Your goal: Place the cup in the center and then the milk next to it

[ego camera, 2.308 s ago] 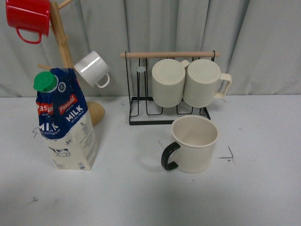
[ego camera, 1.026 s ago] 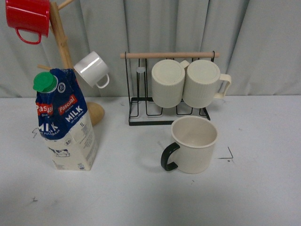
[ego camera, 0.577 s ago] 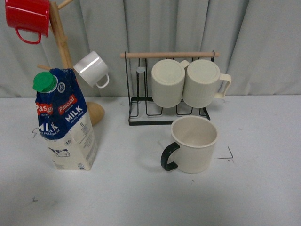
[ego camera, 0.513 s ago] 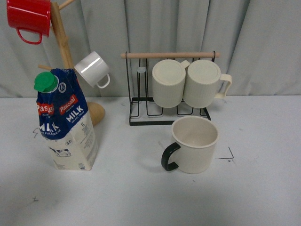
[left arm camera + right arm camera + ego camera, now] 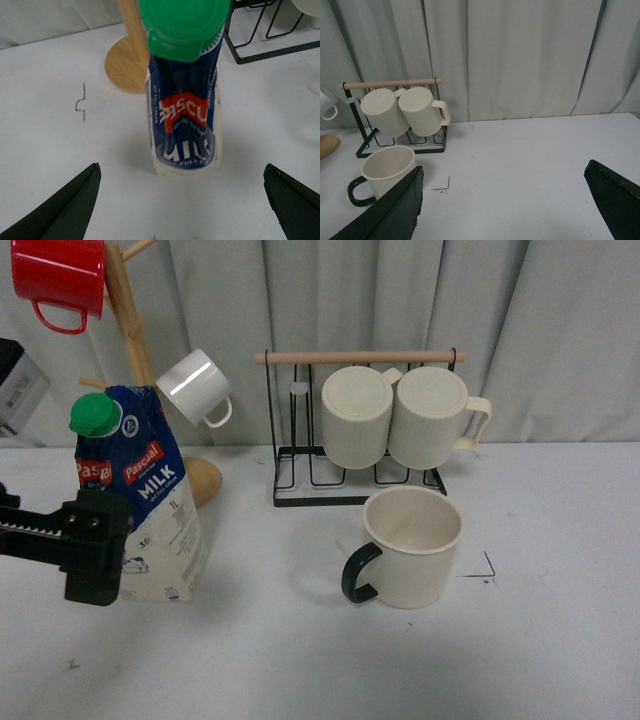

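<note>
The cup (image 5: 412, 545), cream-white with a black handle turned to the left, stands upright on the white table right of the middle; the right wrist view has the cup (image 5: 387, 167) too. The milk (image 5: 150, 490), a blue carton with a green cap, stands at the left. My left gripper (image 5: 100, 550) is open at the carton's left side, low down. In the left wrist view the milk (image 5: 182, 115) stands just ahead of the left gripper (image 5: 181, 169), between the widely spread fingers, touching neither. My right gripper (image 5: 504, 172) is open and empty above bare table, right of the cup.
A wooden mug tree (image 5: 130, 320) behind the milk carries a red mug (image 5: 60, 275) and a small white mug (image 5: 195, 385). A black wire rack (image 5: 300, 465) at the back holds two ribbed cream mugs (image 5: 358, 415). A corner mark (image 5: 485, 565) sits right of the cup.
My left gripper has come into the front view from the left and now stands at the milk carton. The carton and the cup have not moved.
</note>
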`<state>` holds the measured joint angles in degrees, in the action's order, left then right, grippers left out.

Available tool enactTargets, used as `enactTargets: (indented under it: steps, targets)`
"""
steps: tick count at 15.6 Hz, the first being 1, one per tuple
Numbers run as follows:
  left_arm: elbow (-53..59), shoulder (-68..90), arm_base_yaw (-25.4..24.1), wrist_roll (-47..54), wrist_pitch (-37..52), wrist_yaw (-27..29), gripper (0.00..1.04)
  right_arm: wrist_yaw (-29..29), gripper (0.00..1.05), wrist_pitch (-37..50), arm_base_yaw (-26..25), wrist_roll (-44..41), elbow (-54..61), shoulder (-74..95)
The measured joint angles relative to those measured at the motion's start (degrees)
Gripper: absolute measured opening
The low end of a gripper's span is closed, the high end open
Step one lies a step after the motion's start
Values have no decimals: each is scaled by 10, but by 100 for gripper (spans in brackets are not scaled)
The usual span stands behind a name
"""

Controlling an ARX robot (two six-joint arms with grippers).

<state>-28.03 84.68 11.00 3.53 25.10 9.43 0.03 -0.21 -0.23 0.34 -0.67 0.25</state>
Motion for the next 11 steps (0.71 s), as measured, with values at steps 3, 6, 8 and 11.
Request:
enactTargets:
  steps: [3, 6, 8, 11]
  targets:
    - [-44, 58, 9, -6, 20, 11, 98, 0, 98, 0, 0, 0, 0, 0]
    - [-80, 98, 15, -21, 38, 27, 98, 0, 98, 0, 0, 0, 0, 0]
    - [-87, 110, 16, -34, 59, 43, 97, 0, 98, 0, 0, 0, 0, 0]
    - [-93, 129, 15, -73, 80, 54, 63, 0, 98, 0, 0, 0, 0, 0]
